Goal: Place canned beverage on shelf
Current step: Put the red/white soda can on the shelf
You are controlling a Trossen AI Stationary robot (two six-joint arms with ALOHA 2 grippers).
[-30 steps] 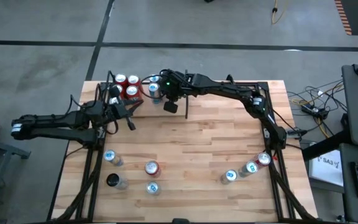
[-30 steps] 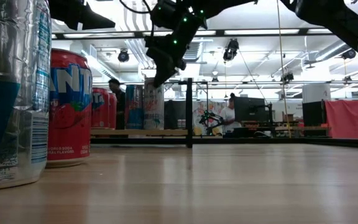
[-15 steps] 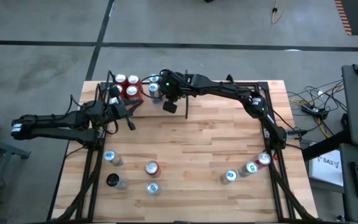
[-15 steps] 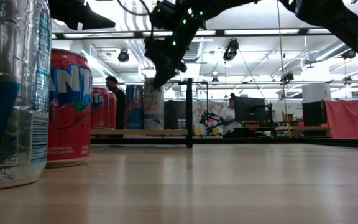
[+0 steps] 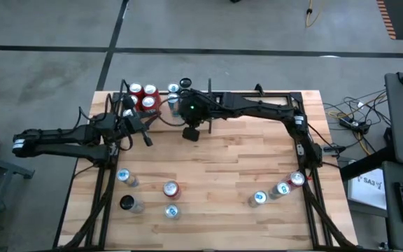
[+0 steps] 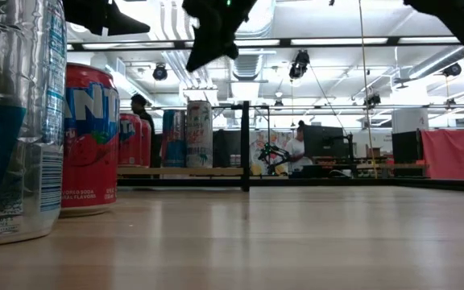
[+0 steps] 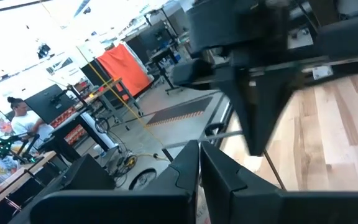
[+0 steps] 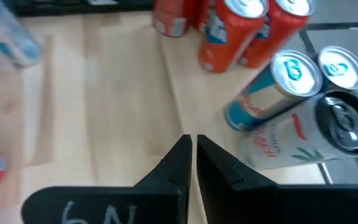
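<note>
Your right gripper hangs above the tabletop in the upper middle of the high view, jaws closed on nothing. Just above it in that frame the shelf holds four red cans at its left end, then a blue-and-silver can and a pale can beside them. In the right wrist view those two, blue and pale, stand side by side ahead of the closed fingertips. Your left gripper waits at centre left, also closed and empty. Loose cans stand at lower left and lower right of the high view.
</note>
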